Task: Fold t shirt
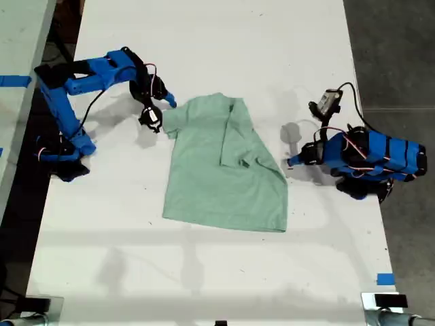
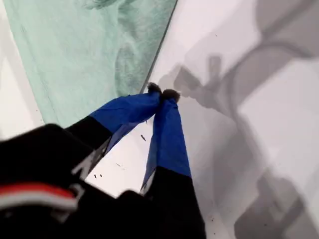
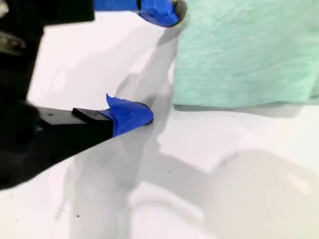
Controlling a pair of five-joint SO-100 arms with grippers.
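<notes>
Mint-green cloth, one t shirt point(image 1: 224, 170), lies between two tools: first point(image 2: 162, 94) seemingly closed, second point(image 3: 154, 59) spread

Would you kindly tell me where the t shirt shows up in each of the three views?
Exterior view: t shirt at the middle of the white table.
First wrist view: beyond my first gripper.
Second wrist view: beside my second gripper.
Shared landmark: the white table.

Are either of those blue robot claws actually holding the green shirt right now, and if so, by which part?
No, nothing is held. My first gripper is shut on nothing beside the t shirt. My second gripper is open by its sleeve edge, with no cloth between the fingertips.
</notes>
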